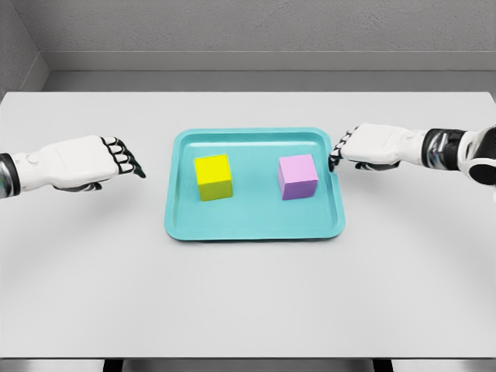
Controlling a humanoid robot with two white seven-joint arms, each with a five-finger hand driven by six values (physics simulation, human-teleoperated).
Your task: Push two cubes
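At frame centre, both hands, the left hand [105, 161] and right hand [364, 147], are flanking the teal tray [252, 229], fingers seemingly loosely curled and holding nothing, so neither is touching its cube yet, the yellow cube [213, 177] and purple cube [298, 176].

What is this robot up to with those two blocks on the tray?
A two-armed robot faces a white table with a teal tray holding a yellow cube and a purple cube, set apart side by side. Neither is being touched. The left hand hovers left of the tray, clear of it, fingers loosely curled and holding nothing. The right hand is at the tray's right rim, fingertips about at its edge. It looks set to push the cubes.
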